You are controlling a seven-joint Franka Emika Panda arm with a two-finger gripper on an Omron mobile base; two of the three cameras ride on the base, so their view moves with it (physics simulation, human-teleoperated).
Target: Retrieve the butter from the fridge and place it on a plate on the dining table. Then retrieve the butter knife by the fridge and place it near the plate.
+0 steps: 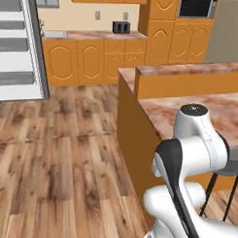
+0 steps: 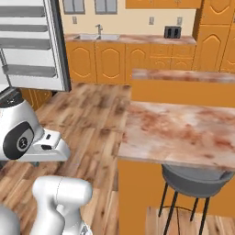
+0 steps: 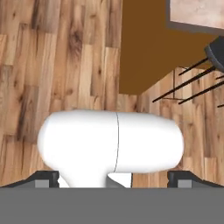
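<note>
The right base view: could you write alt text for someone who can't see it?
A reddish-brown marbled dining table with orange sides fills the right, a grey stool tucked under its near edge. The white robot arm rises at lower left over wood flooring. Behind stand the fridge's open door, orange cabinets, a sink and a black toaster.

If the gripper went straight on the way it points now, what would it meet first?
The gripper, jaws open and empty, points down. Past the robot's own body, the wooden floor lies ahead; the dining table and stool sit off to the side, though depth is unclear.
</note>
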